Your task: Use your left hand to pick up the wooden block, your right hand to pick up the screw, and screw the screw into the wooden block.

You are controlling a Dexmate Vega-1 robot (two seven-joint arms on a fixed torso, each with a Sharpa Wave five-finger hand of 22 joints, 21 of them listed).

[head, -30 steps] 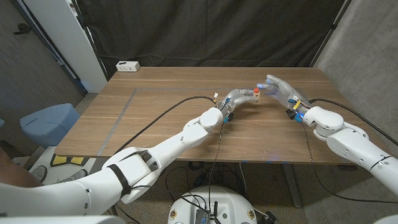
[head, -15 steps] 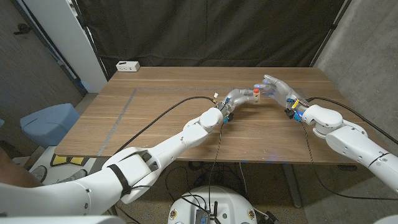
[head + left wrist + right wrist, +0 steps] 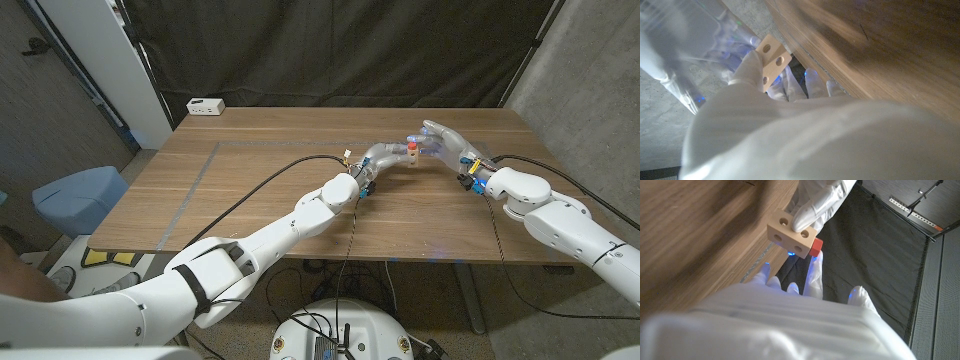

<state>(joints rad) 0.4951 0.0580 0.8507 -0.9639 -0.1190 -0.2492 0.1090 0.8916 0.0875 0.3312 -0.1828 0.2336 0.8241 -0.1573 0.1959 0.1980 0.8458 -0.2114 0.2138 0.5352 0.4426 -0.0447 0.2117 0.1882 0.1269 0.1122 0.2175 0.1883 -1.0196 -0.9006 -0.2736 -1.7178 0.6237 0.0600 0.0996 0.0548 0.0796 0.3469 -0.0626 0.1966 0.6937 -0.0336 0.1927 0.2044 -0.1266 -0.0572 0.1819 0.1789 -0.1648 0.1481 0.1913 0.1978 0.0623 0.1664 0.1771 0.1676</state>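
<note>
My left hand (image 3: 381, 156) holds the small wooden block (image 3: 411, 155) a little above the table's far middle. The block's pale face with round holes shows in the right wrist view (image 3: 789, 235) and the left wrist view (image 3: 771, 59), pinched by the left hand's fingers (image 3: 812, 205). A red-headed screw (image 3: 411, 145) sticks out of the block, its head (image 3: 815, 246) beside the block's end. My right hand (image 3: 447, 142) reaches in from the right, and its fingertips (image 3: 815, 265) touch the screw's red head, with the other fingers spread.
A white power strip (image 3: 205, 105) lies at the table's far left corner. Black cables (image 3: 280, 170) run along both arms over the wooden table (image 3: 250, 200). A black curtain hangs behind the table. A blue bin (image 3: 75, 195) stands on the floor to the left.
My right hand has shifted slightly toward the block, its fingers working at the screw's head. The left hand and block stay in place.
</note>
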